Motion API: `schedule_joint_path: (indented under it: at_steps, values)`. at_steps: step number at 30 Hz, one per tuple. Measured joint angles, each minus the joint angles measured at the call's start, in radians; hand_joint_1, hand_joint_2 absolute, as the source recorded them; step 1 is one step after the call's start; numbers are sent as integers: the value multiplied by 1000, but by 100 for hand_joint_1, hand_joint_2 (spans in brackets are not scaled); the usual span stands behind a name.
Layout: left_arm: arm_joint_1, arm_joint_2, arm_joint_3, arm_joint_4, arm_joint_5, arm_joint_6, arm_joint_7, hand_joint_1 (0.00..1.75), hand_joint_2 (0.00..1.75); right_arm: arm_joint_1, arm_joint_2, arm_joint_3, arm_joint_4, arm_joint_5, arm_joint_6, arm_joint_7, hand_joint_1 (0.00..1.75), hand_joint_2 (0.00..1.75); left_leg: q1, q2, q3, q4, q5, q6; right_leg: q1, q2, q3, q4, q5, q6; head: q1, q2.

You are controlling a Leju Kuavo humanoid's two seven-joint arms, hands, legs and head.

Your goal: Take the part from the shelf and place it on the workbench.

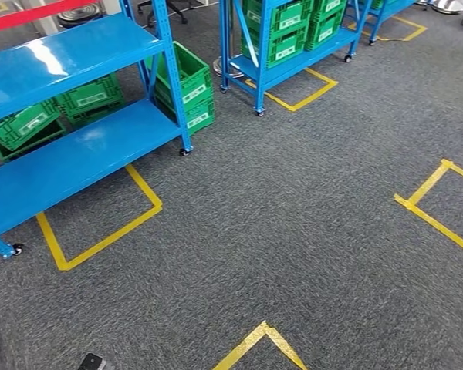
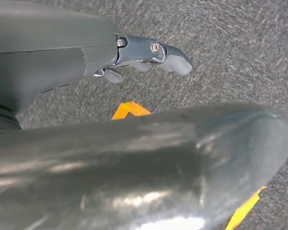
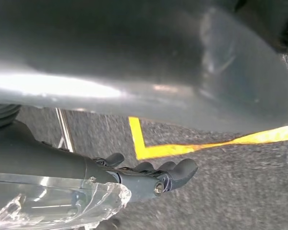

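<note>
In the right wrist view a crumpled clear plastic covering lies on my right wrist above the grey carpet. The hand holds nothing, and the dark fingers stretch nearly straight past the covering. In the left wrist view my left hand hangs over the carpet with its fingers stretched out and nothing in it.
A blue two-level shelf on castors stands at the left, with green crates behind and under it. A second blue shelf with green crates stands further back. Yellow tape outlines mark the grey carpet.
</note>
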Motion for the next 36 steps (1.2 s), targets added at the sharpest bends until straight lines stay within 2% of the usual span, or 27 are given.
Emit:
schedule_joint_path:
  at_steps: [2,3,5,6,7,9,10,11,12,13,14,15,17,18,20,21,22,24,25,26,27,28,29,31,33,35,36]
  values:
    - [-1,3,0,0,3,-2,0,0,0,-8,-7,22,2,-11,-16,10,0,0,1,-24,-9,7,4,-14,-5,35,39,-81,16,-3,1,0]
    - [1,5,-1,1,4,-3,0,0,0,-12,-11,35,3,-16,-25,15,0,0,1,-35,-15,8,8,-21,-3,37,41,-86,11,-11,0,0]
    - [6,7,-1,1,6,-5,0,0,0,-20,-22,59,3,-27,-40,26,0,0,5,-50,-23,5,12,-32,0,12,39,-84,17,-30,0,0]
    - [8,7,-1,1,7,-5,0,0,0,-24,-27,72,3,-32,-48,30,0,0,7,-36,-33,18,2,-36,1,-1,38,-85,21,-39,-2,0]
    - [9,7,-2,2,7,-5,0,0,0,-28,-31,86,3,-39,-57,34,0,0,7,-11,-51,51,-20,-39,1,-14,36,-87,26,-47,-4,0]
    - [7,7,-3,2,8,-3,1,0,0,-32,-41,113,4,-50,-72,41,0,0,7,51,-113,178,-92,-43,5,-43,30,-90,31,-55,-10,0]
    - [5,7,-3,2,9,-1,3,0,0,-32,-45,125,4,-56,-79,45,0,0,7,65,-144,247,-122,-44,7,-60,28,-90,32,-56,-12,0]
    - [5,7,-3,2,10,1,8,0,0,-33,-50,138,4,-63,-85,48,0,0,6,70,-163,295,-137,-43,10,-76,27,-89,32,-57,-13,0]
    - [7,7,-3,2,10,4,14,0,0,-36,-55,151,4,-70,-92,52,0,0,4,72,-164,306,-131,-40,13,-91,28,-89,32,-58,-12,0]
    - [9,7,-3,2,10,6,21,0,0,-42,-59,163,5,-77,-100,55,0,0,1,76,-144,277,-108,-34,16,-105,29,-89,31,-58,-13,0]
    - [11,7,-3,2,10,8,26,0,0,-48,-64,176,5,-83,-107,59,0,0,-5,87,-108,216,-74,-25,19,-117,32,-90,30,-59,-13,0]
    - [12,7,-3,1,10,8,29,0,0,-54,-67,188,5,-89,-115,62,0,0,-13,111,-67,142,-43,-15,21,-129,33,-90,27,-58,-13,0]
    - [9,8,-4,1,12,1,30,0,0,-64,-75,211,5,-99,-130,69,0,0,-26,152,-12,37,-15,0,28,-151,32,-88,20,-53,-13,0]
    - [8,9,-5,1,17,-6,32,0,0,-68,-79,223,5,-103,-137,72,0,0,-29,157,-4,18,-15,3,31,-164,31,-88,17,-50,-13,0]
    - [7,11,-6,-13,67,-54,80,0,0,-85,-87,252,6,-104,-144,82,0,0,-27,136,-7,10,-11,8,32,-179,35,-89,13,-42,-14,0]
    - [2,14,-6,-40,136,-104,151,0,0,-100,-91,274,10,-105,-147,86,0,0,-23,124,-8,7,-7,12,31,-161,33,-80,6,-37,-13,0]
    - [-10,20,-10,-79,237,-155,249,0,0,-119,-94,301,18,-111,-152,89,0,0,-19,112,-11,4,-2,15,29,-131,22,-54,-12,-31,-12,0]
    - [-43,49,-47,-171,494,-199,449,0,0,-158,-101,364,42,-145,-170,87,0,0,-12,84,-16,2,4,20,24,-62,-31,60,-73,-21,-6,0]
    - [-53,73,-85,-207,622,-171,512,0,0,-175,-105,396,53,-170,-182,84,0,0,-11,69,-17,2,4,21,21,-48,-67,132,-102,-18,-4,0]
    - [-53,104,-134,-236,738,-119,548,0,0,-189,-110,429,61,-195,-196,82,0,0,-11,55,-17,3,4,21,19,-44,-97,188,-117,-16,-3,0]
    - [-45,137,-190,-257,837,-58,564,0,0,-202,-116,461,68,-217,-210,80,0,0,-10,43,-14,3,4,20,16,-42,-112,209,-111,-15,-2,0]
    - [-32,172,-249,-274,920,5,567,0,0,-212,-122,492,72,-237,-223,79,0,0,-10,30,-11,3,3,18,13,-41,-107,189,-84,-13,-3,0]
    - [-19,204,-309,-289,984,57,565,0,0,-220,-127,520,76,-252,-235,79,0,0,-8,17,-8,5,1,15,8,-33,-84,131,-43,-10,-3,0]
    - [2,262,-420,-313,1064,121,557,0,0,-234,-135,568,81,-271,-251,80,0,0,-6,-10,-7,12,-4,3,-4,15,-25,-5,21,-4,-2,0]
    - [16,306,-512,-334,1109,156,551,0,0,-248,-140,608,86,-281,-262,79,0,0,-4,-36,-14,19,-6,-11,-7,47,0,-65,31,-10,-2,0]
    - [35,347,-588,-350,1159,199,546,0,0,-261,-143,639,87,-292,-271,75,0,0,0,-53,-19,18,-5,-22,-4,32,4,-67,27,-27,-3,0]
    - [46,368,-623,-358,1187,222,544,0,0,-268,-145,651,88,-299,-275,72,0,0,0,-41,-22,23,-8,-26,-3,25,9,-68,27,-34,-4,0]
